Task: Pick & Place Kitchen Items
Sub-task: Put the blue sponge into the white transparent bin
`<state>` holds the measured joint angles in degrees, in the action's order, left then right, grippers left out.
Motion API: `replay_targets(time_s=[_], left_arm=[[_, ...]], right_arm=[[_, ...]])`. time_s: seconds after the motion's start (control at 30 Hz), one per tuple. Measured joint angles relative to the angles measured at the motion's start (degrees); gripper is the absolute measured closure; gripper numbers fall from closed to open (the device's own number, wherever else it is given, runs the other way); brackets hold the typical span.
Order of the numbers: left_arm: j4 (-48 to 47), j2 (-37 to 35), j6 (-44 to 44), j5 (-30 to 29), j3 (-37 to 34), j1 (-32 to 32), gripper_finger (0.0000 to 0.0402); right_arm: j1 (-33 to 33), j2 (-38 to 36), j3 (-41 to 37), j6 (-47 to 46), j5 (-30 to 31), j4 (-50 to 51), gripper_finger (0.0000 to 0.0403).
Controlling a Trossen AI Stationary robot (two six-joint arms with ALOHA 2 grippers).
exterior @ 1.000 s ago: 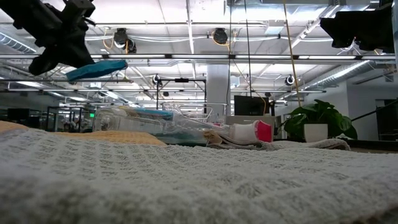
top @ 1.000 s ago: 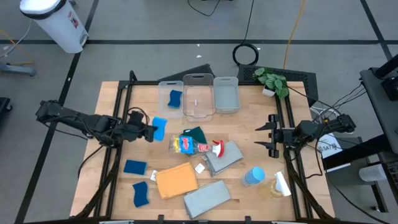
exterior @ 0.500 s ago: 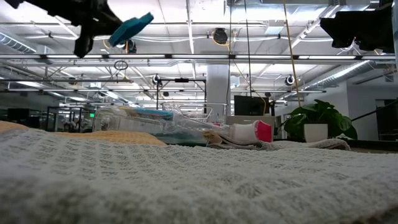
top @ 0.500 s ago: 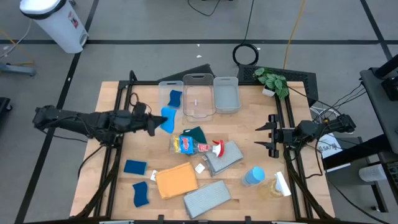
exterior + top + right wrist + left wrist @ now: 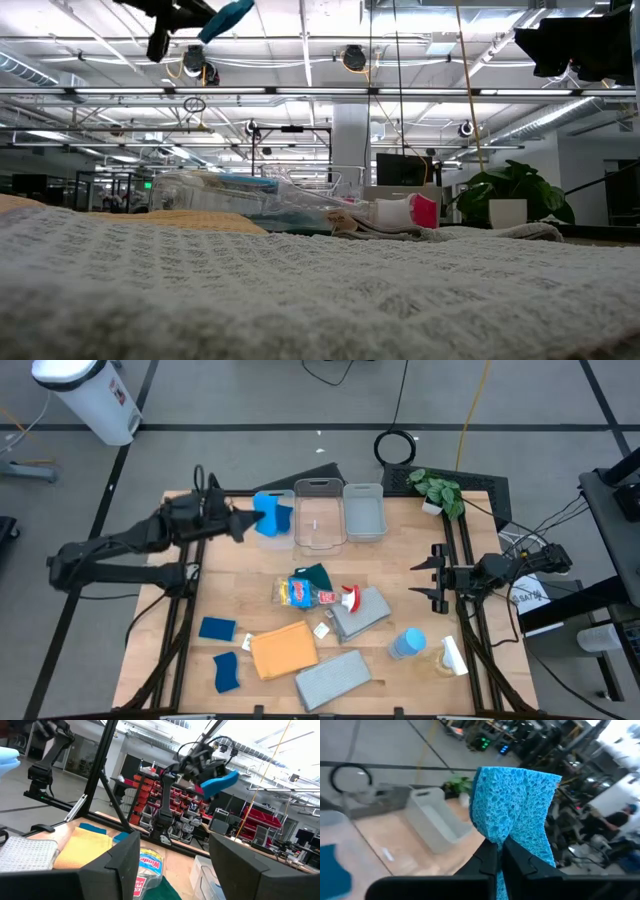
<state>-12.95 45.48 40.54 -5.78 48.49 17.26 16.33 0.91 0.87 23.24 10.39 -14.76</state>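
In the left bin (image 5: 263,500), a blue sponge (image 5: 282,518)

Left arm reaches toward the table's far edge, left gripper (image 5: 243,524) raised and clamped on a sponge (image 5: 268,516). Right gripper (image 5: 432,577) waits open at the right edge.

The wooden tabletop (image 5: 390,570) carries three clear bins (image 5: 320,512) in a row at 12 o'clock. A potted plant (image 5: 437,490) stands at 1 o'clock. At centre lie a spray bottle (image 5: 312,595) and a dark-green cloth (image 5: 316,573). Two blue sponges (image 5: 217,628) lie at 8 o'clock, an orange cloth (image 5: 283,650) and a grey cloth (image 5: 332,678) at 6 o'clock.
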Motion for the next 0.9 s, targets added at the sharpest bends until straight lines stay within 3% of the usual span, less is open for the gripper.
replay_targets(time_s=[0.33,0.6,0.9], left_arm=[[-7.8,8.9,-3.6,5.2,8.2,10.9,0.0389],[-9.3,17.0,-5.6,9.2,8.4,20.2,0.0386],[-10.1,26.8,-7.3,9.4,8.4,25.4,0.0385]], right_arm=[[0.0,0.0,0.0,0.0,0.0,0.0,0.0199],[0.0,0.0,0.0,0.0,0.0,0.0,0.0195],[0.0,0.0,0.0,0.0,0.0,0.0,0.0195]])
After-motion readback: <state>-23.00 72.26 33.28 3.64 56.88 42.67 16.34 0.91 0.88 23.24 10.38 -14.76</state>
